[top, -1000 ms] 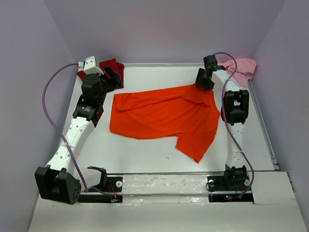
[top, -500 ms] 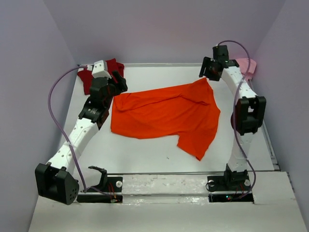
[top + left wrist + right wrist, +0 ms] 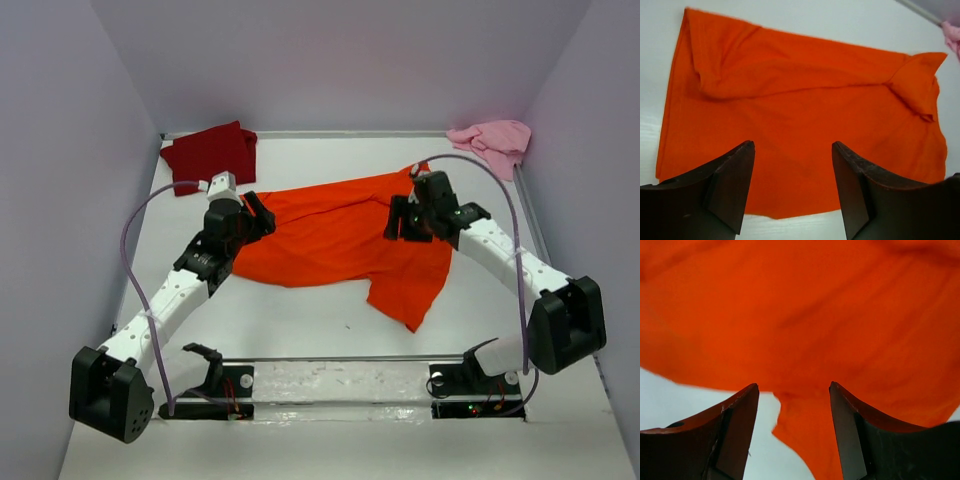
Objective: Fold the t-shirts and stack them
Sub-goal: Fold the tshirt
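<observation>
My left hand (image 3: 257, 212) hovers partly open and empty over the left edge of the bright orange cloth t-shirt (image 3: 340, 245), which lies rumpled mid-tabletop (image 3: 300, 325). My right hand (image 3: 400, 220), equally open and empty, hangs above its right side. The dark red t-shirt (image 3: 210, 152) sits in the far-left corner and the pale pink t-shirt (image 3: 492, 138) in the far-right.

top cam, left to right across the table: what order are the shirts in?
crumpled dark red cloth t-shirt → spread-out bright orange cloth t-shirt → bunched pale pink cloth t-shirt
</observation>
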`<state>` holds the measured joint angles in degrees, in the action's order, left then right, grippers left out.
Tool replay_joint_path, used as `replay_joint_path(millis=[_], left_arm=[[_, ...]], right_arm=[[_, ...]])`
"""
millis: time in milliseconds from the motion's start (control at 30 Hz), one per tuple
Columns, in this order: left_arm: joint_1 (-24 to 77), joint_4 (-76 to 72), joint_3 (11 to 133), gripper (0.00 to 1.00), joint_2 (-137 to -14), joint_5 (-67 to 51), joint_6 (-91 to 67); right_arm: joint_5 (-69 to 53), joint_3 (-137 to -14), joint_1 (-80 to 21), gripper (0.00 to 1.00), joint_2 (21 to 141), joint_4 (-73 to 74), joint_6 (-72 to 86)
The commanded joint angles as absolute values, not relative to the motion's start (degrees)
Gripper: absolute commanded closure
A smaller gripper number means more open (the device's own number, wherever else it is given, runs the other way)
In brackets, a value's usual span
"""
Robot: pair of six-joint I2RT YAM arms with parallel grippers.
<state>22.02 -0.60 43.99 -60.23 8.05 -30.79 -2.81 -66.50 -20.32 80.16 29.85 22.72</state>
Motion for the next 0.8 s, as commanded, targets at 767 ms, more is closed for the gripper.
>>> replay_joint_path(millis=[767], left_arm=[[25.22,4.39,30.50,0.32,-69.16,19.43,-43.33]], right_arm=[[-1.05,-56.34,-24.52,0.36,73.13,28.65,22.41]])
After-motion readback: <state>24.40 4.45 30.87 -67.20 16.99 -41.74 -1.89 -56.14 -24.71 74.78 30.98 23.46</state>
